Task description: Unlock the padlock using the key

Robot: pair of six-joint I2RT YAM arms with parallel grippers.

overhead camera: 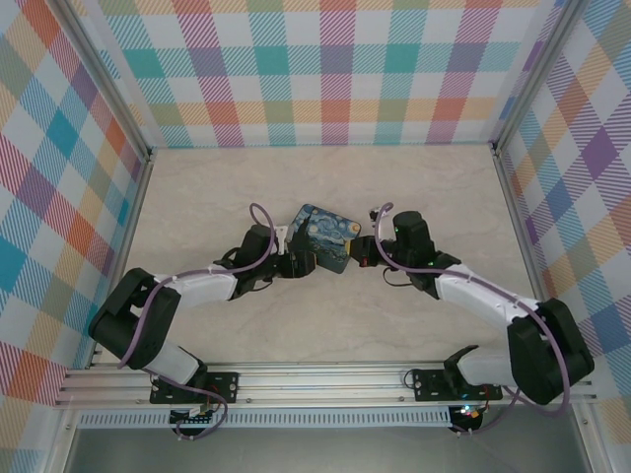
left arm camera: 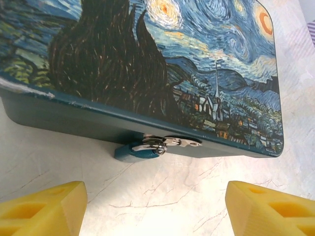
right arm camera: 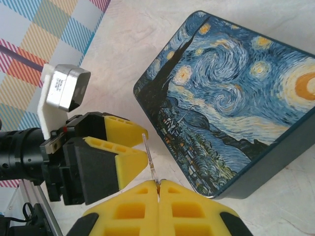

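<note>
- Padlock at the front edge of the starry-night box, shackle through the hasp; apparently locked.
- Key pinched between the closed tips of the right gripper, blade pointing outward, just beside the box, not yet at the keyhole.
- Left gripper spread wide, facing the padlock, touching nothing.
- Left to do, by the look of it: steadying the lock, inserting the key, turning.

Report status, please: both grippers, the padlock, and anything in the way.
Left gripper open, facing the padlock on the painted box. Right gripper shut on the key. Nothing between left gripper and padlock.
</note>
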